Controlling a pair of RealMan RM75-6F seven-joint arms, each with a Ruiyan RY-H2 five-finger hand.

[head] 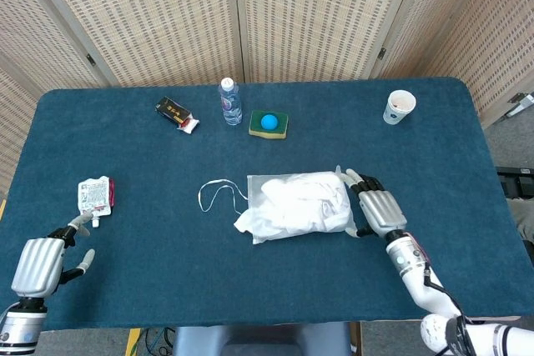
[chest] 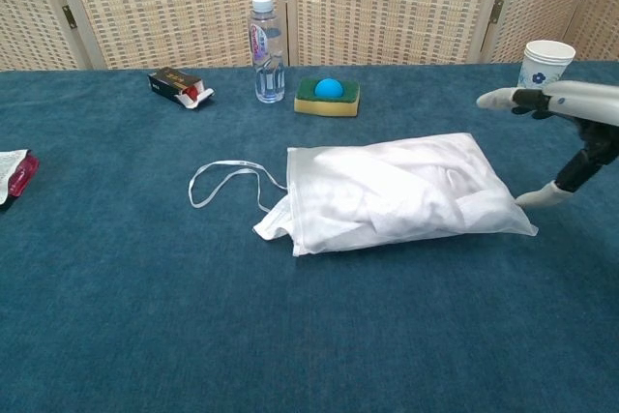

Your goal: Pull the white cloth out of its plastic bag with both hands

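The clear plastic bag lies mid-table with the white cloth bunched inside. A bit of the cloth spills from the bag's left mouth, and a thin white cord loops out to the left. My right hand hovers at the bag's right end with fingers spread, holding nothing. At the table's near left corner my left hand stays open and empty, shown only in the head view.
Along the far side stand a small black box, a water bottle, a sponge with a blue ball and a paper cup. A white-and-red pouch lies near my left hand.
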